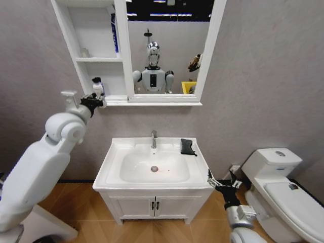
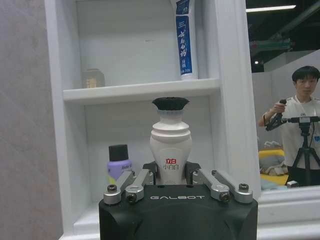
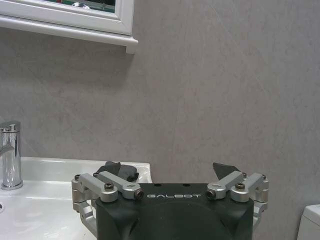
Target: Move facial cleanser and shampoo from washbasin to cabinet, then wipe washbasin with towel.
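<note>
Right gripper (image 1: 221, 183) released, near basin's (image 1: 114, 157) right front corner; towel (image 1: 188, 147) on basin rim, far right. Left gripper (image 2: 171, 175) grasps white bottle (image 2: 170, 140) in front of cabinet's (image 1: 68, 35) bottom shelf w/ purple bottle (image 2: 119, 162); tube (image 2: 184, 37) & jar (image 2: 93, 78) above.

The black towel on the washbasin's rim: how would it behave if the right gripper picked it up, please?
The black towel lies bunched on the washbasin, so it probably sags from a pinch rather than holding shape. It looks small and light. On glossy ceramic it may slide if pushed. The right gripper is open.
</note>
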Available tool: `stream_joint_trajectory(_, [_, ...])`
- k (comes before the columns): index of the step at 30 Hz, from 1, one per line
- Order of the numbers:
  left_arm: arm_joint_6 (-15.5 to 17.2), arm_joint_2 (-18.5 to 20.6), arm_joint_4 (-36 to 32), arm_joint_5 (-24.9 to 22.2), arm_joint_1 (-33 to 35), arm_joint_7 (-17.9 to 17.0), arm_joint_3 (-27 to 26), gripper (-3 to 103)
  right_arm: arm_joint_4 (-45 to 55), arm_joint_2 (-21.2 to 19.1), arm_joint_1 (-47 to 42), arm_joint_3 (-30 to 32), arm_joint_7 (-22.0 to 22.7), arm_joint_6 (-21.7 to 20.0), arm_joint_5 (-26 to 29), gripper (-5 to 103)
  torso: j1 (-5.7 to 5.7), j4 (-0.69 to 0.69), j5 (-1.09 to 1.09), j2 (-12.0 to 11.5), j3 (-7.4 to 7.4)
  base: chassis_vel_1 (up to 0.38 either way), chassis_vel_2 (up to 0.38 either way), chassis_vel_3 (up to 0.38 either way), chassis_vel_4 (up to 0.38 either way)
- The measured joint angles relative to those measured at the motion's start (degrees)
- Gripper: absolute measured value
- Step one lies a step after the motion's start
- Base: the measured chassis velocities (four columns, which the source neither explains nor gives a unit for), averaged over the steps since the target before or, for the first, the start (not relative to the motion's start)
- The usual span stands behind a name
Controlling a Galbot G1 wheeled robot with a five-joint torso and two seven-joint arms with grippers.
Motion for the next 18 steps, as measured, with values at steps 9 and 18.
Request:
stream_joint_trajectory(9, [0.86,-6.63,13.55,-2.55,-11.6,1.82,5.14,28,-0.73,0.53,-0.93,-0.09,0.02,0.94,0.03,100,0.0,0.05,-0.02,0.0,0.0,0.0,0.0,0.0,0.0])
stream_joint_trajectory(18, [-0.51,-11.08,23.83,2.06,-15.24,4.71,6.51,28,-0.76,0.91,-1.13,-0.52,0.02,0.98,0.06,100,0.01,0.03,-0.02,-0.01,0.0,0.0,0.0,0.0,0.0])
